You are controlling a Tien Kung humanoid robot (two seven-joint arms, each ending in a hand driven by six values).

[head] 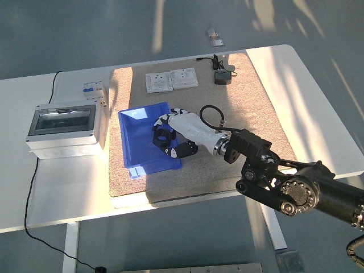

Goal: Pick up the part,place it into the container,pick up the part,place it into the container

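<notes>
Nearest to you, the right arm (pixel 301 193) enters from the lower right corner and reaches left over the brown mat (pixel 250 136). Its black joints lie over the table's (pixel 324 102) near edge; the white forearm shell runs up and left from them.

The right hand (pixel 170 136) sits over the right rim of the blue container (pixel 139 151). Its fingers (pixel 181 149) are curled inward, and dark shapes show between them. One of those shapes is a black ring-shaped part. No part can be made out on the container's visible floor; the hand hides the right portion of it.

The blue container rests on the left half of the mat, slightly rotated, with its near left corner well inside the mat's edge.

To the left of the mat, a grey enclosure box (pixel 65 129) with a clear window stands on the bare table. A black cable (pixel 31 187) runs from it down past the table's near edge. Just behind the box sits a small breaker unit (pixel 92 89).

At the far end of the mat, two white socket plates (pixel 170 80) lie side by side. To their right lies a black adapter (pixel 222 77) with its cord.
</notes>
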